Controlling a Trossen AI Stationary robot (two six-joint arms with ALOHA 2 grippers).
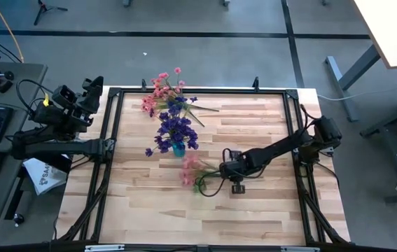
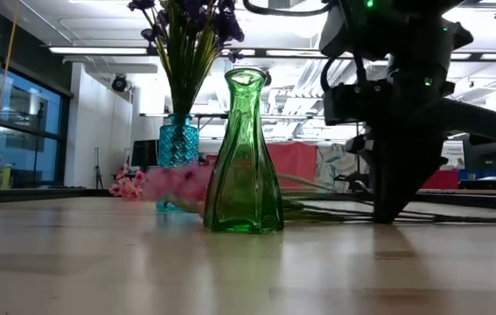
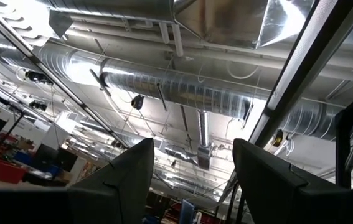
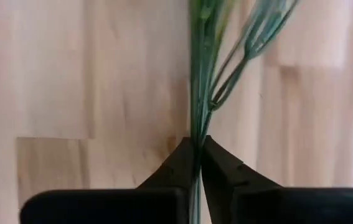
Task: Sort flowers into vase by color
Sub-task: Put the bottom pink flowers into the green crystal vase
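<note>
The right end effector (image 4: 197, 163) is low on the bench (image 1: 254, 210), pinching the green stem of a pink flower (image 1: 190, 168) lying beside the green vase (image 2: 244, 157). The left end effector (image 3: 192, 171) waits off the bench's side, half open.

Wood table (image 1: 254, 210): 2 vases (image 2: 244, 157), loose flowers (image 1: 163, 91).

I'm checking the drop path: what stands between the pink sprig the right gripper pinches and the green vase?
Nothing visible. The right gripper is shut on the pink sprig's stem on the table; the green vase stands just beside its blossoms, mouth open.
</note>
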